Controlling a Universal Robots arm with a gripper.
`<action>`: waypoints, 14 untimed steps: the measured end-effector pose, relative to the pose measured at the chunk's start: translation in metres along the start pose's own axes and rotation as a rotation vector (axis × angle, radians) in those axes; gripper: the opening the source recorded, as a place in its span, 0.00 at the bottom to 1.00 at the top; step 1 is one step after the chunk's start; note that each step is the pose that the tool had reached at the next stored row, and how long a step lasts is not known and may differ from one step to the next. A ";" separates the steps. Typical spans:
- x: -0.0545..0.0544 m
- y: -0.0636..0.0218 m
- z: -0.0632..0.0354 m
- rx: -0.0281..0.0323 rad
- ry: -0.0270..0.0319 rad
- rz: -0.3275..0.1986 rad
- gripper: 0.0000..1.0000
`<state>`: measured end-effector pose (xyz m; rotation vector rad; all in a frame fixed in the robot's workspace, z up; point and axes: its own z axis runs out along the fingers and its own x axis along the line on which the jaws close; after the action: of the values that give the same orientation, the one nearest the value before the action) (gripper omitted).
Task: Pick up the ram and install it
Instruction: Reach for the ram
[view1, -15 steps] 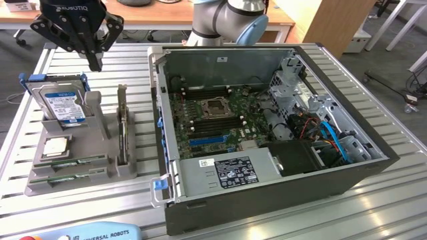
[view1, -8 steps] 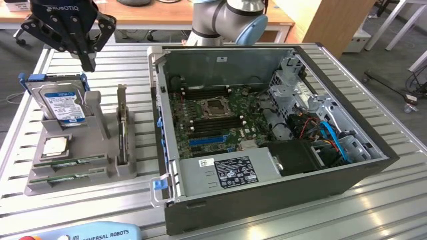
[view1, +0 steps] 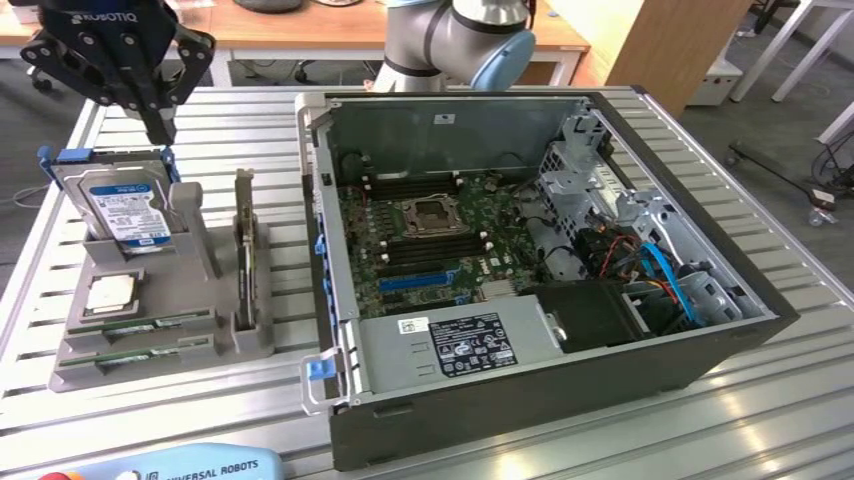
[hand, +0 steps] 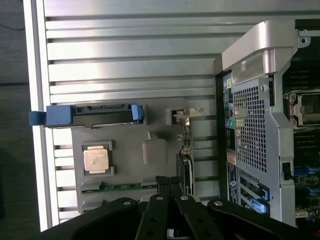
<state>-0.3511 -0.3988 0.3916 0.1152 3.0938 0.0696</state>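
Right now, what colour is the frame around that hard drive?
Blue; the frame shows best in the wrist view.

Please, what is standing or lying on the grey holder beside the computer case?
On the grey holder: an upright hard drive, a silver processor chip, two green ram sticks and a dark upright card. The sticks' lower edges are hidden in their slots.

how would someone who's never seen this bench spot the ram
Start at the open computer case; on the exterior view's left of it sits a grey holder tray. At the tray's end nearest that camera, just past the square silver processor chip, lies the ram. It is thin, long and green, lying low in a slot, unlike the upright hard drive and dark upright card.
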 end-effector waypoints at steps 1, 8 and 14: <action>0.001 -0.0001 0.0000 0.0000 0.0000 0.000 0.10; 0.005 -0.0004 0.0002 0.0001 0.0000 0.000 0.10; 0.003 -0.0003 0.0004 0.0013 0.0164 0.001 0.10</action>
<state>-0.3542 -0.3988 0.3910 0.1164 3.1102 0.0689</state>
